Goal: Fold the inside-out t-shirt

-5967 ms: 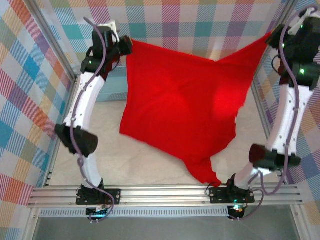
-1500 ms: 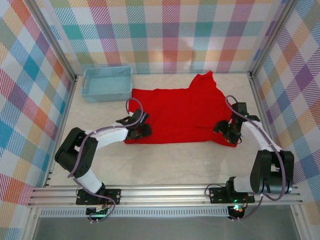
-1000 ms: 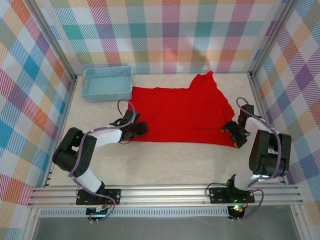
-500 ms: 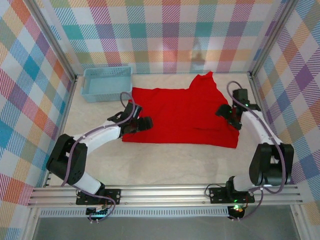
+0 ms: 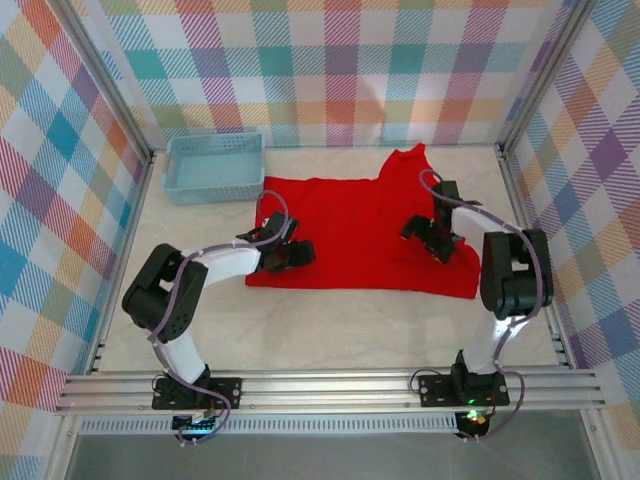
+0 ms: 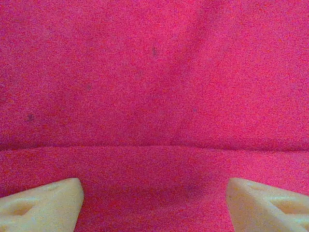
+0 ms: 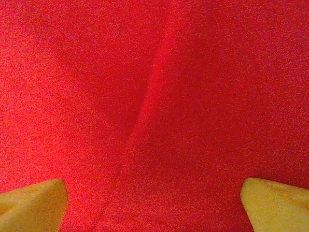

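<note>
Progress: inside-out t-shirt (image 5: 360, 235) lies flat on bench (image 5: 330, 320), centre of top view. Wide red rectangle, one flap poking toward upper centre. Straight edge line across left wrist view hints at layer over layer; judged one fold at most. Left to do: flap in, sides in, halve. Basket (image 5: 215, 165) upper left, just beside shirt corner.

Left pincer (image 5: 290, 256): over shirt's lower-left part, fingers (image 6: 43, 203) spread wide, nothing gripped; contact with cloth unclear.

Right pincer (image 5: 425, 236): over shirt's right part, equally wide, empty, soft crease beneath.
</note>
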Controlling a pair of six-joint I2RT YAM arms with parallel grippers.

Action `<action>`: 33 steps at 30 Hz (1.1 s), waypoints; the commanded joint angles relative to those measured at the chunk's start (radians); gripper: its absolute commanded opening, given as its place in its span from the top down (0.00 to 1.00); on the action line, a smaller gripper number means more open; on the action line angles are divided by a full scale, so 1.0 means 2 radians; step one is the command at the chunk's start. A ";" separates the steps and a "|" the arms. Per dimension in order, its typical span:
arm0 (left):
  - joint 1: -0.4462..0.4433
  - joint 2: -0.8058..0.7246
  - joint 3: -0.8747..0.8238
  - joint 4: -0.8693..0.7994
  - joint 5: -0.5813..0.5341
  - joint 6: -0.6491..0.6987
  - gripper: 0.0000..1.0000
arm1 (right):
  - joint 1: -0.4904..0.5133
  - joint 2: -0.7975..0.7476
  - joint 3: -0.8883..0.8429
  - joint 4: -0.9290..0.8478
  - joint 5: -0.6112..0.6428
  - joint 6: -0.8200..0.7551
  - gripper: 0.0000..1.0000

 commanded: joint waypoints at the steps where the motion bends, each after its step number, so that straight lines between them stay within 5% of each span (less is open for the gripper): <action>1: -0.029 -0.019 -0.065 -0.011 -0.001 -0.047 0.21 | -0.052 -0.036 -0.082 -0.020 0.002 0.048 0.05; 7: -0.113 -0.087 -0.148 0.006 -0.047 -0.146 0.20 | -0.121 -0.132 -0.152 -0.048 0.015 0.058 0.02; 12: -0.220 -0.160 -0.144 -0.052 -0.155 -0.203 0.17 | -0.120 -0.214 -0.163 -0.062 0.010 0.044 0.02; 14: -0.225 -0.166 -0.111 -0.066 -0.158 -0.189 0.17 | -0.105 -0.234 -0.140 -0.050 -0.006 0.010 0.06; 19: -0.180 -0.152 -0.010 -0.117 -0.174 -0.134 0.13 | -0.063 -0.206 -0.037 -0.059 0.008 -0.031 0.08; 28: -0.035 -0.038 0.141 -0.194 -0.207 -0.017 0.13 | -0.031 -0.017 0.169 -0.074 0.014 -0.090 0.10; 33: -0.001 0.036 0.174 -0.182 -0.174 0.020 0.15 | -0.028 0.060 0.239 -0.076 0.000 -0.092 0.12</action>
